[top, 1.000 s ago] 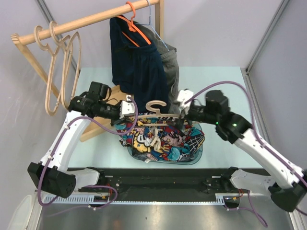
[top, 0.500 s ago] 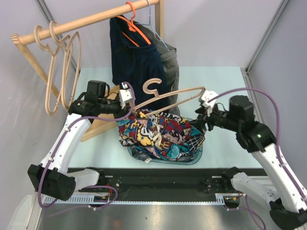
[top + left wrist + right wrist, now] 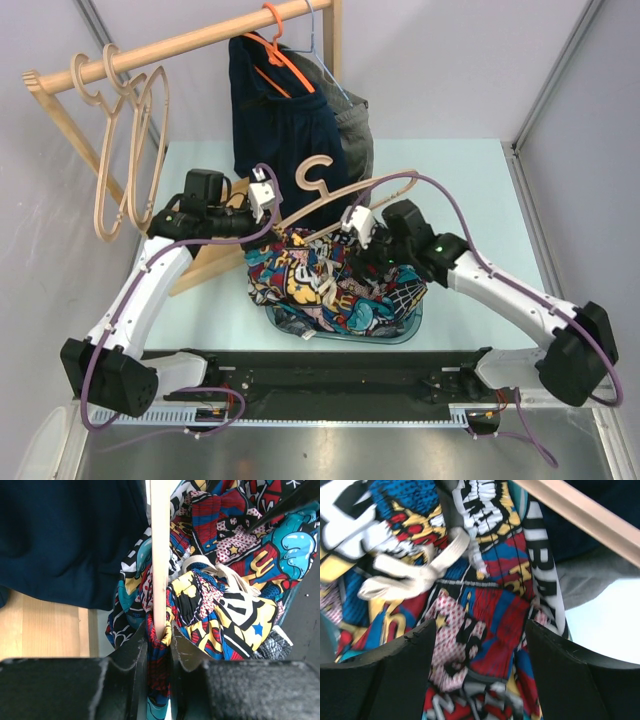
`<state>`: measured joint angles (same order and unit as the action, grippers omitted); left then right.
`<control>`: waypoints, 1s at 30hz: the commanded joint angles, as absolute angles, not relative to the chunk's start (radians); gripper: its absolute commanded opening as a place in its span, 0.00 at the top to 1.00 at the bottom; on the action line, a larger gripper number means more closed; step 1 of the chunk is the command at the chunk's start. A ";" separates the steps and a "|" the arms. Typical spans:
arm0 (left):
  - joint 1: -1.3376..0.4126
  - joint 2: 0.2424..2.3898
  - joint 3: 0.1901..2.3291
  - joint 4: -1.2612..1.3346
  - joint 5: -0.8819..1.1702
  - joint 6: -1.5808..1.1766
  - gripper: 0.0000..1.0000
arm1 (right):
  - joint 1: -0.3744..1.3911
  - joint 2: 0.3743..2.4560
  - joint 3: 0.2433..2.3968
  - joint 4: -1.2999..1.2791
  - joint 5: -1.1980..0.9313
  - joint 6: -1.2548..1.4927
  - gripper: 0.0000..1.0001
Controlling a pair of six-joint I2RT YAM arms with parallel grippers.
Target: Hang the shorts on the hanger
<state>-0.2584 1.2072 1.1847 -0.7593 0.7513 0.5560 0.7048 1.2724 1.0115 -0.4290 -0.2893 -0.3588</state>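
The comic-print shorts (image 3: 330, 285) lie bunched in a teal tray (image 3: 400, 335) at the table's front. The beige wooden hanger (image 3: 372, 194) slants above them, hook up and right end high. My left gripper (image 3: 268, 218) is shut on the hanger's left end. In the left wrist view the hanger bar (image 3: 160, 555) runs up from my left gripper (image 3: 159, 636), with a fold of the shorts (image 3: 225, 595) pinched beside it. My right gripper (image 3: 350, 238) hovers open just over the shorts. In its own view the right gripper (image 3: 480, 652) straddles the shorts (image 3: 495, 615) below the hanger (image 3: 585, 512).
A wooden clothes rail (image 3: 180, 45) crosses the back with spare wooden hangers (image 3: 125, 150) at its left. A navy garment (image 3: 285, 130) on an orange hanger (image 3: 280, 45) and a grey cloth (image 3: 355, 130) hang right behind the work area. The rack's wooden foot (image 3: 215, 262) lies at the left.
The hanger has tilted over the shorts, left end still gripped. My right gripper let go of it, swung out right, then came back left over the shorts with its jaws open.
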 commanded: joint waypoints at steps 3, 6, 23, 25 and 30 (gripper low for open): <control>-0.252 1.189 1.177 -0.684 0.772 0.505 1.00 | 0.730 1.347 1.000 -0.281 -0.138 -0.406 0.24; -0.252 1.180 1.167 -0.680 0.765 0.508 0.99 | 0.730 1.364 0.985 -0.290 -0.108 -0.432 0.24; -0.239 1.198 1.166 -0.709 0.782 0.552 1.00 | 0.660 1.252 0.925 -0.435 -0.156 -0.433 0.93; -0.236 1.198 1.167 -0.712 0.788 0.560 1.00 | 0.634 1.229 0.925 -0.449 -0.178 -0.437 1.00; -0.204 1.200 1.192 -0.765 0.845 0.620 0.99 | 0.527 1.120 0.919 -0.483 -0.277 -0.454 1.00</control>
